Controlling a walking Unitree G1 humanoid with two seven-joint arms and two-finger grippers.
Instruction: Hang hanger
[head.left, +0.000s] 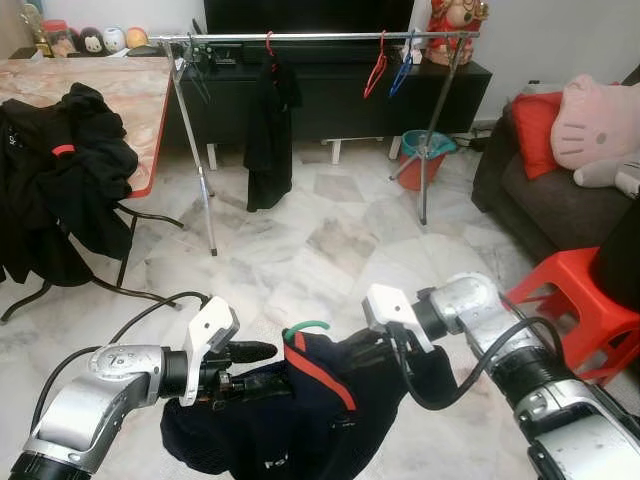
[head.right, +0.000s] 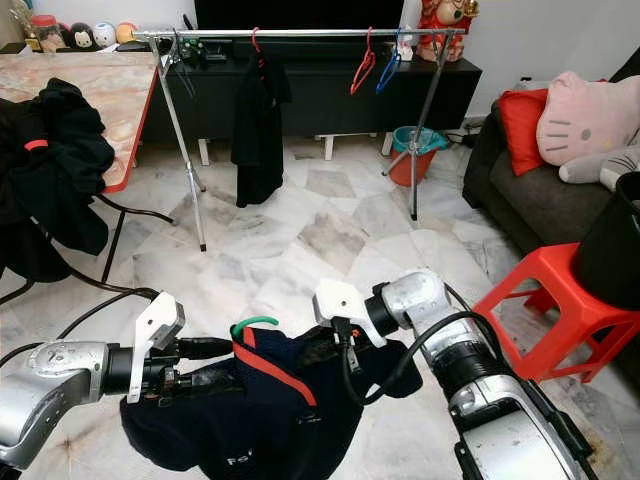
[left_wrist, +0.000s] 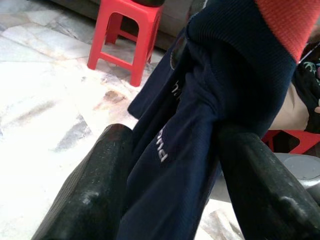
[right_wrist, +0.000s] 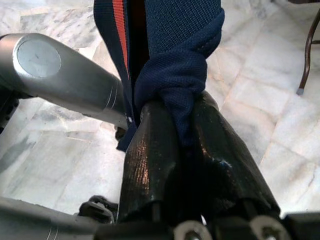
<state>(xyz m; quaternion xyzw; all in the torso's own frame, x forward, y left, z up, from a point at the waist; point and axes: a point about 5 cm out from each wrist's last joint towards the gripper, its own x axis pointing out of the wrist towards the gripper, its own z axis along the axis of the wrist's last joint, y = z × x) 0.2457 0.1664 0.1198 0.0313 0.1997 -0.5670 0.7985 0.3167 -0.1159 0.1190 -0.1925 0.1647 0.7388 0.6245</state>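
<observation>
A navy shirt (head.left: 300, 410) with a red stripe hangs on a green hanger, whose hook (head.left: 305, 327) pokes up at the collar. My right arm holds it low over the floor. My left gripper (head.left: 268, 366) is open around the shirt's left shoulder; in the left wrist view the cloth runs between its two black fingers (left_wrist: 95, 190). My right gripper (right_wrist: 175, 112) is shut on a bunched fold of the shirt at its right shoulder (head.left: 370, 350). Across the floor stands a silver clothes rack (head.left: 320, 37) carrying a black garment (head.left: 270, 130), a red hanger (head.left: 377, 68) and a blue hanger (head.left: 402, 70).
To the left a marble-topped table (head.left: 130, 90) is draped with black clothes (head.left: 60, 180). A red stool (head.left: 575, 310) and a dark sofa (head.left: 545, 205) with cushions stand on the right. A red bucket with a teal liner (head.left: 425, 150) sits by the rack's right leg. Open marble floor (head.left: 330, 250) lies ahead.
</observation>
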